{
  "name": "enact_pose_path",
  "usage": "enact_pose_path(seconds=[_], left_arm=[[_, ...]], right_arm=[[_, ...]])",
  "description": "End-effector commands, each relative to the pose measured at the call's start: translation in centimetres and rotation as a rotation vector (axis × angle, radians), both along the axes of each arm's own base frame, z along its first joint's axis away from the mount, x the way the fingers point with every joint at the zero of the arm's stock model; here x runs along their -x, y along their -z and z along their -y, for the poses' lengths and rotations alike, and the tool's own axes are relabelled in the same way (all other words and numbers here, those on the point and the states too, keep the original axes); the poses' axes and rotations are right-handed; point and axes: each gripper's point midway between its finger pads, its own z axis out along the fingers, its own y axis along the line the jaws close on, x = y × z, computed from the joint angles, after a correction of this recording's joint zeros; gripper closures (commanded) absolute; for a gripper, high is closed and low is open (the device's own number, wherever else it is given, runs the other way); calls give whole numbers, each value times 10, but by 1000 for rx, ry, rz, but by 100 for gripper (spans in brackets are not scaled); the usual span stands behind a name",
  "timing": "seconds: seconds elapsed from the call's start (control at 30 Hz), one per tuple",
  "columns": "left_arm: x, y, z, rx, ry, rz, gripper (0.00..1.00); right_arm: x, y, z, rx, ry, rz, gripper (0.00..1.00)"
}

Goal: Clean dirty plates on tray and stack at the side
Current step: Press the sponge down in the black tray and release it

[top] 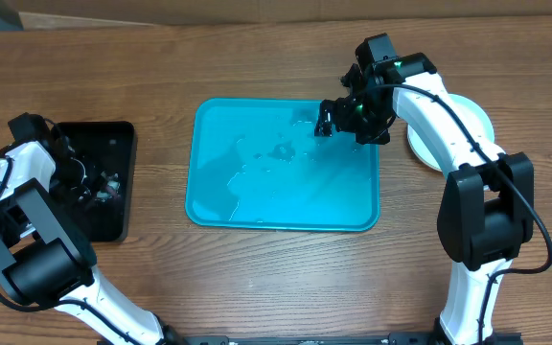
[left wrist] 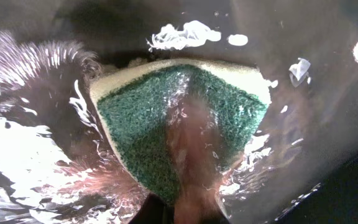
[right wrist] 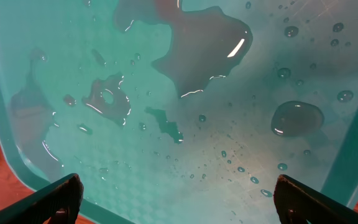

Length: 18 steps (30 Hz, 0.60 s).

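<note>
- At table centre, seen from overhead: large turquoise-blue rectangular plastic tray [top: 257,206] with rounded corners and a raised rim, lying flat on the brown wooden table [top: 276,278].
- Wet across the tray floor [right wrist: 104,155]: shallow puddles and scattered droplets, thickest near the middle.
- At 3 o'clock of the tray, just beside its rim: small round white plastic plates [top: 479,115] on the table, largely hidden under the right arm; number in the stack impossible to tell.
- Above the tray's 1 o'clock corner: right gripper [top: 326,120], jaws spread wide, black fingertips [right wrist: 58,196] at either lower corner of the wrist view, nothing between them, nothing held.
- At 9 o'clock of the tray, apart from it: smaller black rectangular plastic bin [top: 113,206], water glinting inside.
- Down inside that bin: left gripper [top: 102,182], closed tight, apparently pinching by one corner a sponge [left wrist: 166,118] with a green scouring face and cream foam backing.
- Around the sponge in the left wrist view: rippling water, white foam flecks, and a brownish blur over the green face.
</note>
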Motion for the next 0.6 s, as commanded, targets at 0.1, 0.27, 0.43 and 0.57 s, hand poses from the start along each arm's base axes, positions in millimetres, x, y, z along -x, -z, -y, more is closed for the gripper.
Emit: enact_pose_path(seconds=[0.1,0.27,0.43,0.57], left_arm=[[5,14,7,42,-6,-41,24],[9,9,15,89,-4,-59,0],[16,10,21,115,-3,-86,3],[17,10,21,115,-4,-89,69]], right_arm=[[-1,-14,-2,-9,0,38,0],[-1,-14,-2,-9,0,37,0],[-2,-15,-2,-10,0,40,0],[-2,-15,-2,-10,0,41,0]])
